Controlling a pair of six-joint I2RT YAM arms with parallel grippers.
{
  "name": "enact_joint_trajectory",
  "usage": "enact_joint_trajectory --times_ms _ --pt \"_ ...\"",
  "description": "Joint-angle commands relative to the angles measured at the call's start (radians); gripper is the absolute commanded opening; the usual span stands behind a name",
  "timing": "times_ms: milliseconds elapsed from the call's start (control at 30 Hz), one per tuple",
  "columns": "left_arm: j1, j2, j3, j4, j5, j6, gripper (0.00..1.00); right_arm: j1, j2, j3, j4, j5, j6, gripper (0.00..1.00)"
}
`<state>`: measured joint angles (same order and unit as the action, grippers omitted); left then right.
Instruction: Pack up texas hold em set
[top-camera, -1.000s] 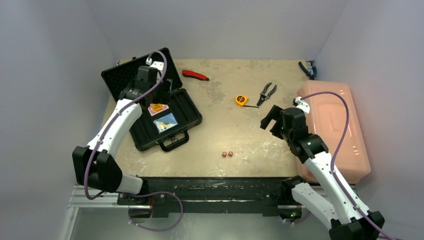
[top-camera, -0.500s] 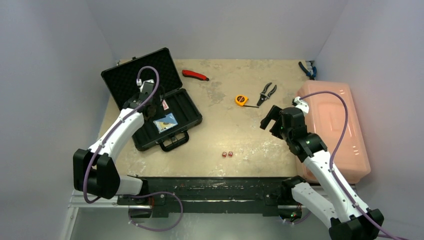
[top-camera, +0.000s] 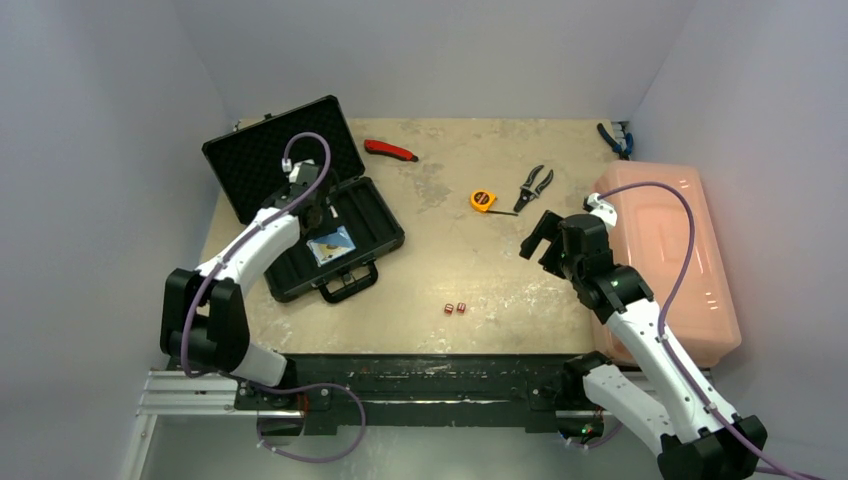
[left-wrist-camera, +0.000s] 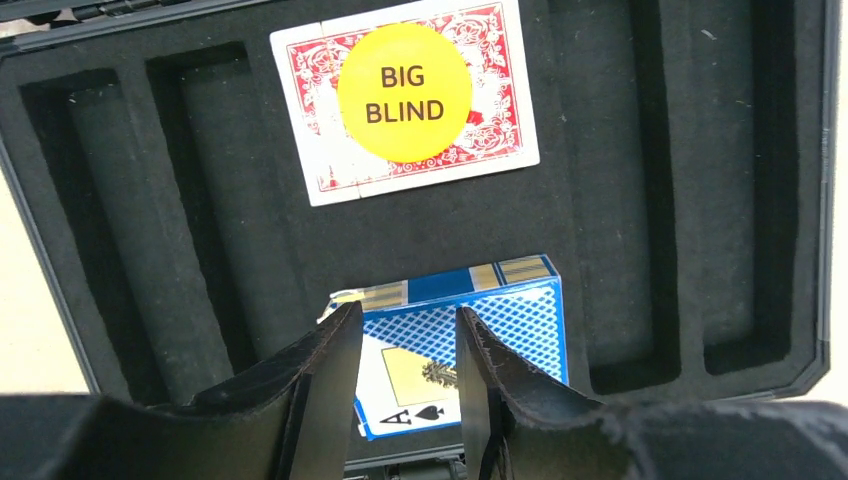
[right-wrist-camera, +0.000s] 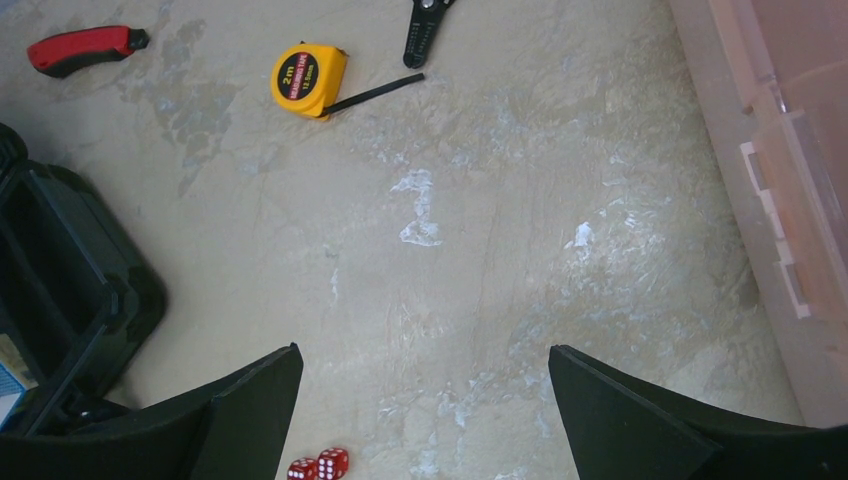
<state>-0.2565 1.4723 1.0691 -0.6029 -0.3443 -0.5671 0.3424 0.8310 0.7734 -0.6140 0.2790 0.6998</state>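
The black briefcase (top-camera: 265, 160) lies open at the table's back left, its foam tray (left-wrist-camera: 180, 200) filling the left wrist view. A red card deck (left-wrist-camera: 300, 100) with a yellow "BIG BLIND" disc (left-wrist-camera: 405, 85) on it rests in the tray, and a blue deck (left-wrist-camera: 500, 310) (top-camera: 331, 245) lies nearer. My left gripper (left-wrist-camera: 408, 315) (top-camera: 313, 212) hovers over the blue deck, narrowly open, with nothing between its fingers. Two red dice (top-camera: 454, 308) (right-wrist-camera: 320, 467) sit on the table near the front. Above the table right of centre, my right gripper (right-wrist-camera: 425, 352) (top-camera: 535, 240) is wide open and empty.
A yellow tape measure (top-camera: 482, 200) (right-wrist-camera: 308, 80), black pliers (top-camera: 535, 185) and a red utility knife (top-camera: 390, 150) (right-wrist-camera: 80, 50) lie toward the back. A large pink bin (top-camera: 665, 260) (right-wrist-camera: 790, 200) stands along the right edge, with blue pliers (top-camera: 615, 140) behind it.
My left gripper has narrowed from wide open to a small gap and shifted over the tray, now covering the red deck in the top view. The right arm has not moved.
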Motion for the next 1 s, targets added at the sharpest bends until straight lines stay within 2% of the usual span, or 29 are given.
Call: enact_joint_trajectory --times_ms 0,367,967 --pt "-0.004 0.029 0.041 0.058 -0.014 -0.028 0.38 0.003 -0.003 -0.006 0.014 0.029 0.001 0.99" --pt "-0.003 0.079 0.038 0.084 0.001 -0.027 0.38 0.004 0.010 -0.005 0.017 0.029 -0.002 0.99" --pt "-0.004 0.110 -0.044 0.046 0.016 -0.110 0.38 0.004 0.010 -0.005 0.017 0.029 0.000 0.99"
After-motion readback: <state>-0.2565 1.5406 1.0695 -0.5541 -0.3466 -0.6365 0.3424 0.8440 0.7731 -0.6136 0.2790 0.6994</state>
